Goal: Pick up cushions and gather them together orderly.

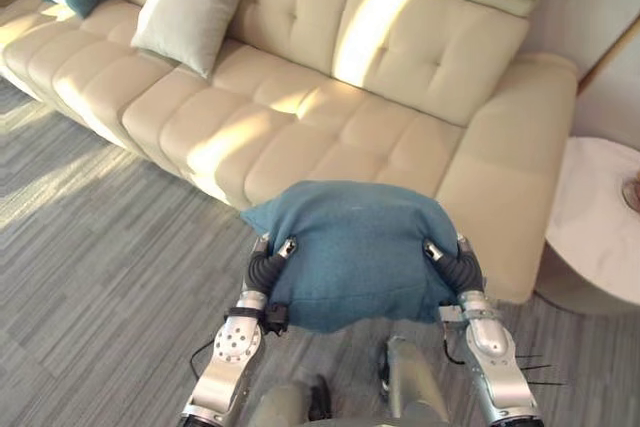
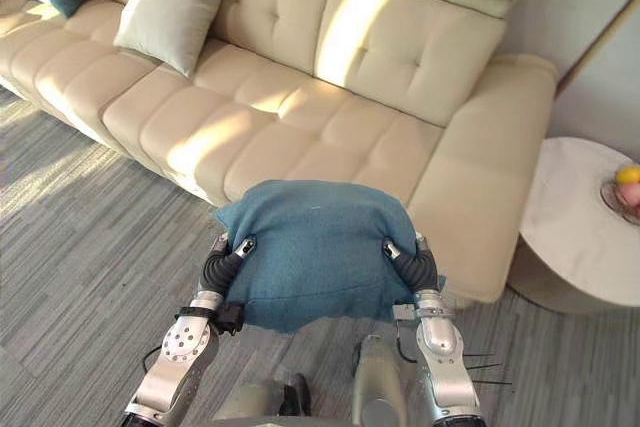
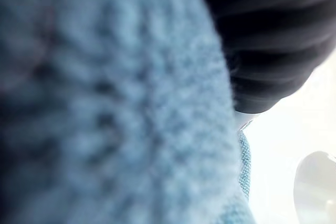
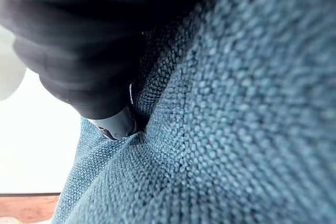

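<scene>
Grip: left hand (image 1: 268,262) and right hand (image 1: 455,265) fingers pinch teal cushion (image 1: 355,247) edges | Risk: shallow pinch slips, cushion drops to floor (image 1: 100,277).

Three cushions (image 1: 355,247), one sofa (image 1: 300,117), one table (image 1: 600,207)

Bright daylight in here. Warm sun patches slant across the sofa (image 1: 390,37) back and seat in the upper middle of the head views, and there's a pale streak on the floor (image 1: 40,197) at left. Up close in the wrist views the blue cushion (image 3: 105,103) weave goes mushy, with blown-out white behind it.
</scene>
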Available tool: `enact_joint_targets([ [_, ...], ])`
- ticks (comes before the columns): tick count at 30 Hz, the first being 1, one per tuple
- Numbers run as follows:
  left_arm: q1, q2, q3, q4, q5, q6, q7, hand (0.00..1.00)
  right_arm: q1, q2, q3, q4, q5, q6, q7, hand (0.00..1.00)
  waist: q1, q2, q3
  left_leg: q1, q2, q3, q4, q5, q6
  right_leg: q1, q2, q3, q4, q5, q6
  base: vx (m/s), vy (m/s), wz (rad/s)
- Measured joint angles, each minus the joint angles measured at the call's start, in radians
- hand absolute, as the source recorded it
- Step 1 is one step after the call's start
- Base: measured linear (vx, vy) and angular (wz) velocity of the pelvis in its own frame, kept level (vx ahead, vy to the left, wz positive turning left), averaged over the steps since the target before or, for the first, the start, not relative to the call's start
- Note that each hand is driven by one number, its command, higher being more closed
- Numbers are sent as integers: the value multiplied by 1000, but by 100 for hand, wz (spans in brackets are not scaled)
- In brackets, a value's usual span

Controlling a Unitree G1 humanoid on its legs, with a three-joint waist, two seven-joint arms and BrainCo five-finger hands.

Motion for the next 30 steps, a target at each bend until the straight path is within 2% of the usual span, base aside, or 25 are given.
enact_joint_targets([
  [1, -2, -5, -1, 6, 2, 0, -5, 100, 7, 0, -3, -3, 1, 0, 0, 100, -9, 1, -6, 16, -2, -14, 2, -11, -19, 10, 1, 26, 0, 83, -35, 547, -175, 49],
  [2, -14, -30, -4, 22, 10, 0, -14, 100, 7, -13, -18, -4, 6, 0, 1, 100, -14, 42, -10, 9, 36, -19, 50, -19, -41, 7, 15, 4, 50, 63, -52, 511, -178, 37],
  [3, -27, -39, -10, 24, 13, 0, -15, 100, 10, -22, -30, -9, 8, 1, 2, 100, -13, 59, -9, -35, 80, 2, 171, 1, -81, 23, 36, -10, 66, 25, -61, 607, -209, 18],
  [4, -30, -42, -10, 26, 12, 0, -15, 100, 10, -21, -30, -13, 8, 7, 2, 100, -11, 58, -8, -59, 106, 19, 248, 26, -123, 40, 49, -12, 67, 10, -67, 481, -149, -11],
  [5, -27, -46, -10, 28, 12, 1, -15, 100, 23, -19, -29, -51, 8, 31, -1, 100, -6, 61, -5, -104, 167, 55, 418, 102, -167, 93, 85, -6, 57, -12, -87, 383, -117, -28],
  [6, -24, -49, -9, 28, 11, 1, -15, 100, 35, -22, -29, -81, 8, 34, -6, 100, -1, 63, -3, -130, 205, 71, 504, 147, -169, 126, 107, 1, 41, -21, -93, 516, -130, -61],
  [7, -22, -55, -10, 28, 11, 1, -16, 100, 72, -23, -29, -163, 8, 34, -14, 100, 19, 59, -5, -166, 281, 117, 632, 135, -152, 204, 147, 27, -10, -26, -96, 377, -77, -59],
  [8, -23, -57, -10, 27, 11, 0, -16, 100, 84, -22, -29, -199, 8, 33, -16, 100, 22, 54, -8, -177, 299, 138, 645, 124, -134, 222, 152, 38, -26, -27, -97, 457, -69, -87],
  [9, -24, -60, -8, 20, 11, -2, -16, 100, 93, -22, -29, -267, 8, 18, -19, 100, 26, 41, -12, -218, 324, 194, 595, 87, -72, 249, 156, 93, -58, -28, -98, 310, -9, -92],
  [10, -26, -62, -8, 17, 11, -2, -16, 100, 90, -22, -29, -300, 8, 14, -20, 100, 37, 39, -12, -241, 334, 206, 522, 70, -43, 263, 158, 141, -74, -32, -94, 249, -1, -102],
  [12, -26, -66, -6, 9, 12, -3, -15, 100, 87, -22, -29, -310, 7, 12, -20, 100, 46, 38, -11, -252, 336, 191, 424, 68, -41, 273, 159, 193, -76, -45, -90, 123, 74, -89],
  [13, -25, -72, -3, 4, 12, -4, -15, 100, 86, -22, -29, -310, 7, 12, -21, 100, 49, 38, -11, -253, 332, 152, 314, 71, -46, 282, 157, 234, -74, -56, -78, 128, 133, -99],
  [17, -10, -80, 5, 5, 23, -6, -13, 100, 69, -22, -26, -238, 6, 12, -22, 100, 46, 41, -13, -232, 278, -42, -4, 114, -104, 295, 156, 392, -69, -75, -45, 107, 248, -115],
  [18, -2, -81, 5, 6, 29, -6, -13, 100, 66, -22, -25, -220, 6, 12, -22, 100, 44, 45, -15, -215, 268, -66, -65, 127, -122, 294, 158, 428, -69, -75, -21, 132, 443, -129],
  [19, 7, -84, 5, 9, 32, -6, -13, 100, 61, -25, -24, -200, 5, 13, -22, 100, 46, 54, -21, -194, 264, -83, -132, 148, -131, 291, 168, 465, -71, -75, 1, 113, 395, -141],
  [20, 16, -84, 5, 24, 32, -6, -12, 100, 51, -25, -17, -172, 4, 15, -21, 100, 46, 67, -29, -172, 257, -87, -145, 257, -172, 298, 179, 506, -93, -65, 32, 157, 495, -155],
  [21, 22, -76, 6, 41, 32, -6, -11, 100, 49, -20, -11, -143, -5, 16, -19, 100, 45, 53, -34, -160, 240, -65, -128, 278, -157, 313, 166, 545, -123, -45, 63, 142, 398, -127],
  [22, 24, -72, 7, 48, 32, -6, -11, 100, 50, -13, -8, -134, -6, 17, -18, 100, 39, 43, -40, -157, 226, -49, -131, 275, -151, 314, 148, 553, -138, -39, 74, 175, 429, -82],
  [24, 29, -63, 8, 58, 31, -6, -12, 100, 47, -8, -5, -117, -13, 17, -13, 100, 23, 20, -53, -142, 183, 39, -138, 273, -132, 305, 89, 592, -185, -10, 120, 117, 277, -72],
  [27, 45, -43, 19, 58, 31, -6, -12, 100, 10, -14, 24, -67, -14, 17, -7, 100, 31, 17, -55, -125, 148, 125, -138, 256, -105, 289, 50, 633, -229, 23, 142, 42, 200, -92],
  [30, 50, -38, 23, 57, 32, -6, -12, 100, -17, -9, 32, -2, -14, 18, -6, 100, 38, 17, -55, -123, 142, 160, -138, 230, -89, 277, 48, 635, -266, 54, 135, -4, 98, -55],
])
